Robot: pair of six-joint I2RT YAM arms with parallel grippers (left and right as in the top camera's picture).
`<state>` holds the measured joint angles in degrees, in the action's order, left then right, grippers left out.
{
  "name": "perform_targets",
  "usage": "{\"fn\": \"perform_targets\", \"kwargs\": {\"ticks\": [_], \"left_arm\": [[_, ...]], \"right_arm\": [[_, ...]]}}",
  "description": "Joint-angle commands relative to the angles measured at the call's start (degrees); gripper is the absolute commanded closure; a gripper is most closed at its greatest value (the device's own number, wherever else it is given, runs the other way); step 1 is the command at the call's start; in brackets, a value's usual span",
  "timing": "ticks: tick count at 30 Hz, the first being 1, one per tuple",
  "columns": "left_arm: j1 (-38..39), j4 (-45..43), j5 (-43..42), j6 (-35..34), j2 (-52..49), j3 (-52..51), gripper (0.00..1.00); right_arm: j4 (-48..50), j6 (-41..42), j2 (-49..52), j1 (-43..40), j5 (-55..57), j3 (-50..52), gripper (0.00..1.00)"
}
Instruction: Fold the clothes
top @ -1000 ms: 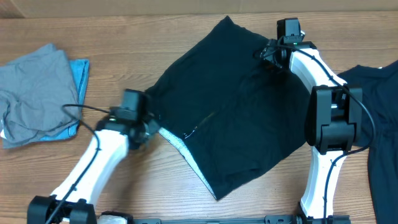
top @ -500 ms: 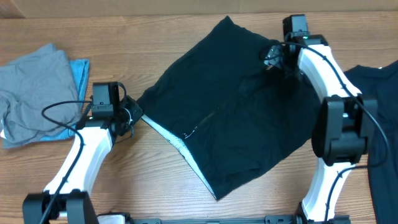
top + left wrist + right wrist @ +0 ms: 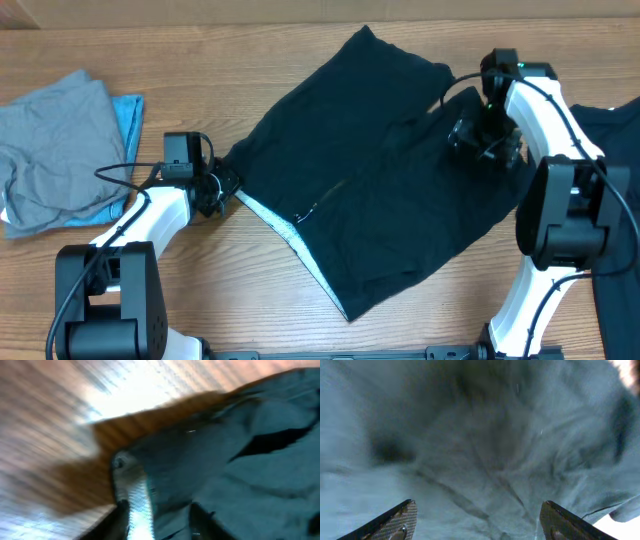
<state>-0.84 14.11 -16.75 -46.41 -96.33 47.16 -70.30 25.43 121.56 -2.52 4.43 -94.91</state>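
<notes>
Black pants (image 3: 370, 190) spread flat, right pincer (image 3: 477, 510) released over them, left pincer (image 3: 218, 187) at their edge, grip unclear

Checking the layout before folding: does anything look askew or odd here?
The black garment lies diagonally on the table, its lower-left edge turned over, showing a pale underside. The grey and light-blue pieces sit rumpled at left.

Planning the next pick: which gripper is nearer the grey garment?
Left. The left gripper sits just right of the grey garment; the right gripper is far across, over the black pants.
</notes>
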Motion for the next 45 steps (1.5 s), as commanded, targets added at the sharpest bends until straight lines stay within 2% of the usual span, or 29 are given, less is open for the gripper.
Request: {"fn": "perform_targets", "kwargs": {"ticks": [1,3,4,5,6,7,11,15,20,23,26,28,31,39,42,43,45], "left_arm": [[-0.15,-1.6,-4.35,4.46,0.17,0.0,0.27],[-0.22,-1.9,-3.85,5.44,0.17,0.02,0.25],[-0.26,-2.27,-3.8,6.05,0.17,0.04,0.31],[-0.28,-2.75,-3.76,6.6,0.17,0.04,0.46],[-0.28,-3.19,-3.78,6.64,0.17,0.04,0.68],[-0.28,-3.69,-3.96,6.6,0.17,0.04,0.96],[-0.26,-3.87,-5.4,7.72,0.2,1.22,0.96],[-0.26,-2.14,-4.81,14.51,0.2,4.48,0.96],[-0.26,2.05,2.14,20.61,0.15,9.44,0.96],[-0.28,2.12,5.53,23.76,0.11,10.69,0.96],[-0.28,1.18,8.94,24.44,0.07,11.04,0.96],[-0.31,-0.87,9.53,26.18,0.07,11.04,0.96],[-0.33,-3.39,10.64,28.3,0.07,11.08,0.96],[-0.37,-11.87,22.14,30.23,-2.51,11.32,0.95],[-0.39,-13.27,22.77,32.5,-4.63,13.7,0.91],[-0.39,-12.74,22.73,32.94,-5.25,14.88,0.86],[-0.37,-10.19,22.75,33.0,-6.23,17.66,0.45]], "right_arm": [[1.64,-0.28,-1.33,0.22,-0.72,4.72,0.17],[4.24,0.09,-1.33,0.24,-5.66,7.72,0.17],[5.92,0.11,-1.33,0.33,-8.55,9.25,0.17],[7.15,0.11,-1.33,0.42,-10.47,10.34,0.16],[9.38,0.2,-1.33,0.66,-13.11,12.37,0.15],[11.32,1.27,-1.33,1.01,-14.03,14.45,0.14],[14.32,1.84,-1.33,1.73,-11.39,19.3,0.14],[11.67,1.77,-1.38,1.73,-7.41,20.04,0.14],[8.83,0.39,-3.43,2.21,-6.82,20.04,0.15],[6.84,0.28,-8.22,2.62,-6.82,20.04,0.14],[4.46,0.31,-14.45,3.02,-6.58,20.04,0.09],[2.49,0.31,-19.91,3.02,-6.38,20.04,0.0],[0.09,0.28,-26.01,3.02,-4.76,20.04,0.0],[-3.85,0.0,-38.77,3.02,-3.54,20.04,0.0],[-4.87,-0.13,-42.6,2.99,-1.36,20.04,0.0],[-5.07,-0.13,-43.6,2.99,-0.48,20.04,0.0],[-5.35,-0.15,-45.42,2.99,1.64,20.04,0.0]]}}
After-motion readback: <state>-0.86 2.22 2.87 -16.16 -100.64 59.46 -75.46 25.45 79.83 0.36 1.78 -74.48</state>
